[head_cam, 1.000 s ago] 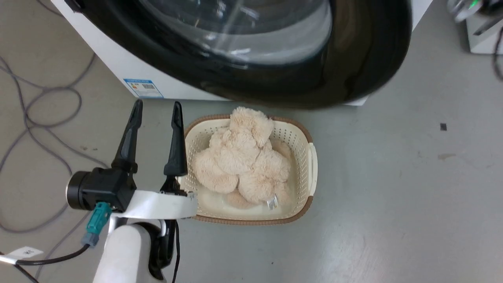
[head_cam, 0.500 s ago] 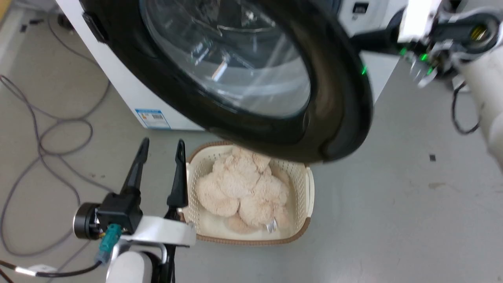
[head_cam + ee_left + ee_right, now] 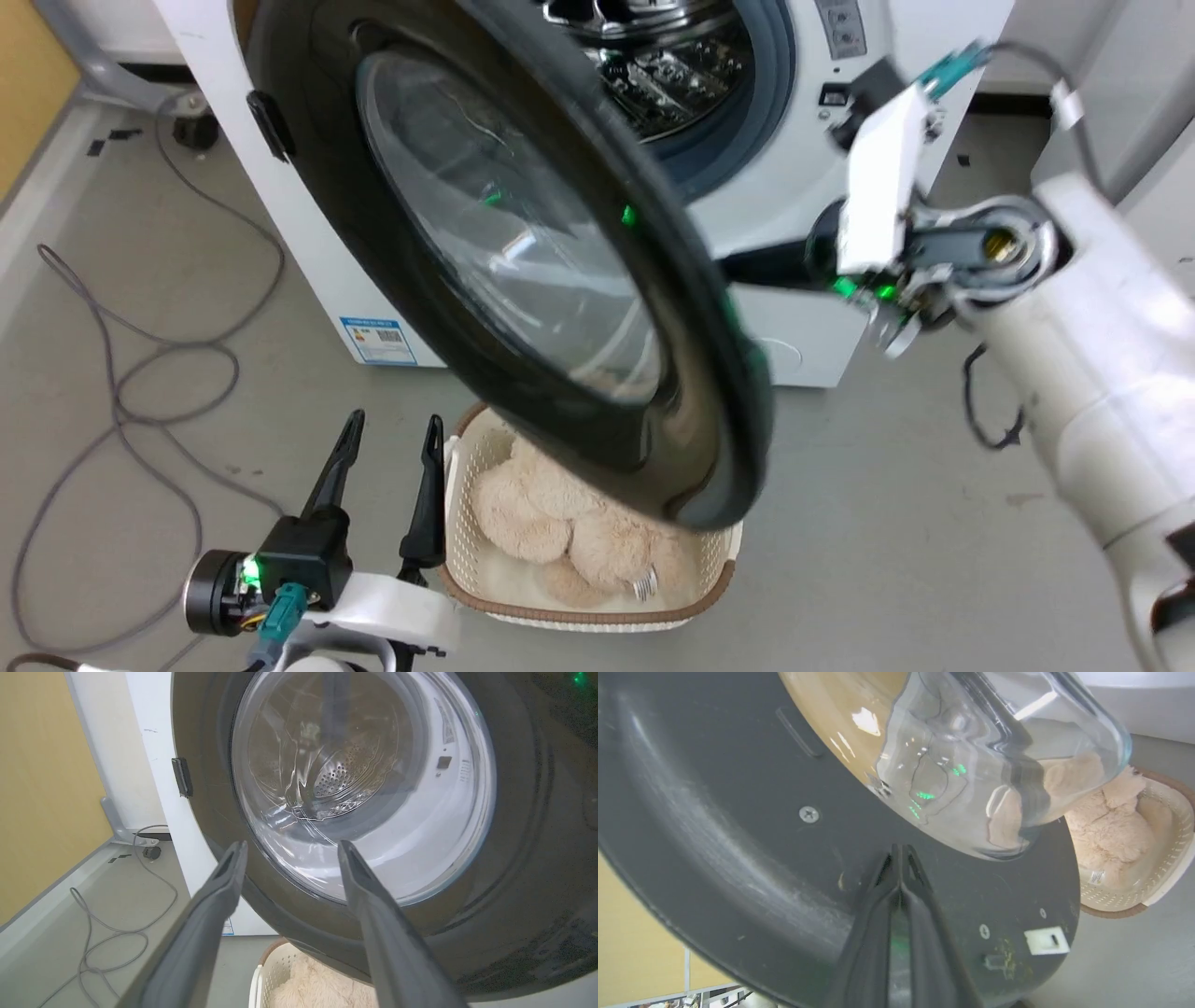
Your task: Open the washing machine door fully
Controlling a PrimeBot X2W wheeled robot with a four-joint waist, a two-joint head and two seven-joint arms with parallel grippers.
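Right gripper [image 3: 901, 851], in its own wrist view, had both fingers pressed together with nothing between them, tips set against the dark inner face of the washing machine door [image 3: 714, 826], just below the glass bowl.

In the head view, whose camera had tilted up over the last second, the door's free edge stood farther off the washing machine [image 3: 794, 187] than half a second before. The steel drum [image 3: 663, 65] was now uncovered near the top edge. By my judgement the swing was under way but only part done, the door slanting out over the basket [image 3: 597, 616] on the floor. The right arm reached in from the right edge, wrist bent toward the door's rim. The left gripper [image 3: 394, 420] stood near the lower left corner, fingers upright.

Its wrist view showed those fingers well apart, empty, aimed at the door's outer glass.
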